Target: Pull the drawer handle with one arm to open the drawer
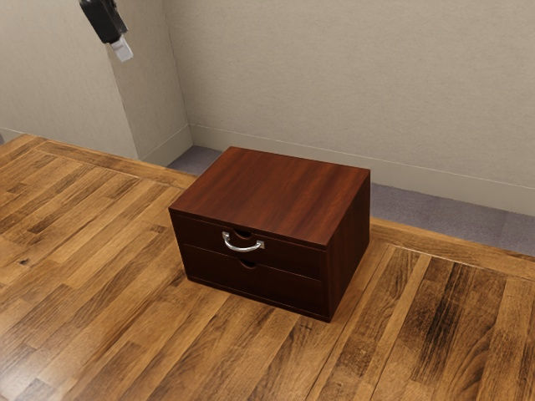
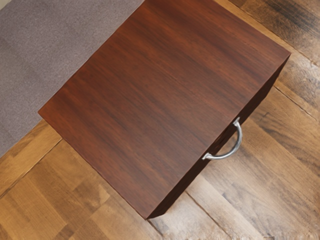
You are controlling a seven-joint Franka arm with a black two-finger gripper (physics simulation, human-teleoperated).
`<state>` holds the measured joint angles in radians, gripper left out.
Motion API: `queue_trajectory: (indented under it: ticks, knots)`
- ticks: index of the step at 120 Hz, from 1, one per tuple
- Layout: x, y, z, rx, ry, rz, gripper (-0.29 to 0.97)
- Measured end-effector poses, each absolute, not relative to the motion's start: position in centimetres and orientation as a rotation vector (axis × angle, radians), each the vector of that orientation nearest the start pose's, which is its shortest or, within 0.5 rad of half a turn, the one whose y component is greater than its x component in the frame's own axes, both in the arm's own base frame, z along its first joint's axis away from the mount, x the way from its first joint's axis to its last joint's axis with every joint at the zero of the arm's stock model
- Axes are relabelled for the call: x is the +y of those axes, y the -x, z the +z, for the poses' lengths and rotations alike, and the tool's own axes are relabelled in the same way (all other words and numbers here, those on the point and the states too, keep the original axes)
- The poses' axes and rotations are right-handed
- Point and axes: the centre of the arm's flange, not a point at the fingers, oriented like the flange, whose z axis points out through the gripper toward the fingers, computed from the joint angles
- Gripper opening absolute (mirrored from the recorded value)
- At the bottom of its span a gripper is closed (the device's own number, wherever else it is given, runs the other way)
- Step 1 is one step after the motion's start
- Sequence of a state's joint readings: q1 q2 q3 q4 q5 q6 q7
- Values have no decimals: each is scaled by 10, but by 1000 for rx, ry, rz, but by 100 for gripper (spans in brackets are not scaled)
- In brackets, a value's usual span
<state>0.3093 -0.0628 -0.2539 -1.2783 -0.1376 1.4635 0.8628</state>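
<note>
Looking at it, we're basically at square one: the drawer [image 1: 288, 252] sits flush in the cabinet [image 1: 276, 188] on the wooden table [image 1: 84, 284], handle [image 1: 242, 244] untouched. Our gripper [image 1: 119, 46] hangs high above, well apart from it; can't tell if it's open or closed. Reaching, grabbing and pulling are all left.

No readable text, no labels, numbers or signs

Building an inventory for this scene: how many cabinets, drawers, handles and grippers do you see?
Wooden cabinet: 1
Drawers: 2 (upper drawer, lower drawer)
Silver handle: 1
Black gripper: 1
Total: 5
</note>
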Motion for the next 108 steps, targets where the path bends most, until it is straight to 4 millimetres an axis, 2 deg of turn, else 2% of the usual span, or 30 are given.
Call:
queue_trajectory:
  ticks: [7, 11, 18, 29, 33, 37, 46, 53, 59, 69, 75, 89, 100, 108]
  knots:
    - [13, -512, 772, 1377, 2813, -410, 68]
    - [16, -499, 763, 1401, 2794, -399, 68]
    - [-4, -470, 749, 1487, 2709, -417, 68]
    - [-16, -462, 742, 1608, 2578, -480, 68]
    - [-17, -463, 740, 1647, 2536, -497, 68]
    - [-19, -467, 728, 1692, 2505, -499, 68]
    - [-43, -477, 680, 1827, 2392, -473, 68]
    - [-54, -476, 654, 1909, 2314, -493, 68]
    - [-53, -475, 643, 1935, 2264, -514, 67]
    - [-50, -474, 639, 1959, 2183, -547, 61]
    - [-53, -474, 628, 1986, 2142, -549, 58]
    - [-87, -475, 601, 2083, 2051, -584, 56]
    - [-116, -495, 569, 2171, 2004, -587, 56]
    - [-125, -511, 545, 2210, 1993, -584, 57]
